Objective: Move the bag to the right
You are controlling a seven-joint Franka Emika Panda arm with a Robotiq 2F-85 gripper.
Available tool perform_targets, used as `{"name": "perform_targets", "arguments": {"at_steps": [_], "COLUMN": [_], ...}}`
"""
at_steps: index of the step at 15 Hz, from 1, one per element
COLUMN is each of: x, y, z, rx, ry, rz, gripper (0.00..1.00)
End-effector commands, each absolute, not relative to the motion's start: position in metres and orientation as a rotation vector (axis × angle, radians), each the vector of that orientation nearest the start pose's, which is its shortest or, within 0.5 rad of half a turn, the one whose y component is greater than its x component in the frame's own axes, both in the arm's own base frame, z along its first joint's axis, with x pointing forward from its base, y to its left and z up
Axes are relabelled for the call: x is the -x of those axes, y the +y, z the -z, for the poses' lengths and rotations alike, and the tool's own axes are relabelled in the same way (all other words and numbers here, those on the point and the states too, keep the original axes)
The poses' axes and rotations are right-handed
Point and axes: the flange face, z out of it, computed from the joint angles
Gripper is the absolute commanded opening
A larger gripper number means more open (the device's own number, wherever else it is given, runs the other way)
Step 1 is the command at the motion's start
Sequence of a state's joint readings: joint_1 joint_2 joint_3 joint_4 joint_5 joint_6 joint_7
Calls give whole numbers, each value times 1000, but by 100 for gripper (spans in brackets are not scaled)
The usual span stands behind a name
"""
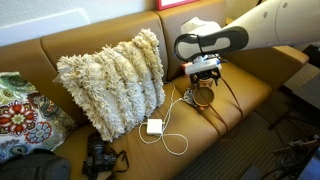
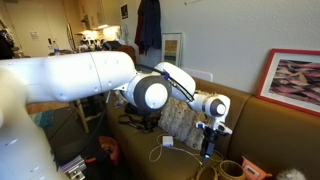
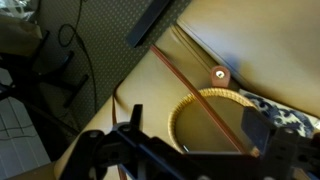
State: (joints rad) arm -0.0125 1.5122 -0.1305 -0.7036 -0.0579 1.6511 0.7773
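The pincer [image 1: 205, 73] hangs wide open and empty, right over the bag [image 1: 204, 96]. The bag sits on the sofa [image 1: 250, 88] beside the pillow [image 1: 112, 80], straight below the pincer.

It looks like a living room or lounge in someone's home. A long brown leather couch [image 1: 70, 45] runs along the wall, with a shaggy cream pillow [image 1: 112, 80] and a floral cushion [image 1: 18, 115] propped on it. A framed picture [image 2: 298, 80] rests on top of the couch and a dark jacket [image 2: 148, 28] hangs further back. A camera [image 1: 98, 158] and a white charger [image 1: 154, 126] lie on the seat.
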Motion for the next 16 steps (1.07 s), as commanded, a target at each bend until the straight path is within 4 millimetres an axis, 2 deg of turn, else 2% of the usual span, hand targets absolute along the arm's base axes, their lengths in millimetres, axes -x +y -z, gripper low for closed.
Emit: {"name": "perform_targets", "arguments": {"at_steps": [1,4,10,13,16], "x": [-663,-657,-668,-681,-703], "y": [-74,-89,-109,-108,-103], "z": [61,60,24,0,-25], "rx": [3152,3136,3069,3042,3046], "ry": [1417,1452,1520,1522,1537], "rz": [-960,-1023,-1058,-1019,-861], "gripper": [100,100,100,100,100]}}
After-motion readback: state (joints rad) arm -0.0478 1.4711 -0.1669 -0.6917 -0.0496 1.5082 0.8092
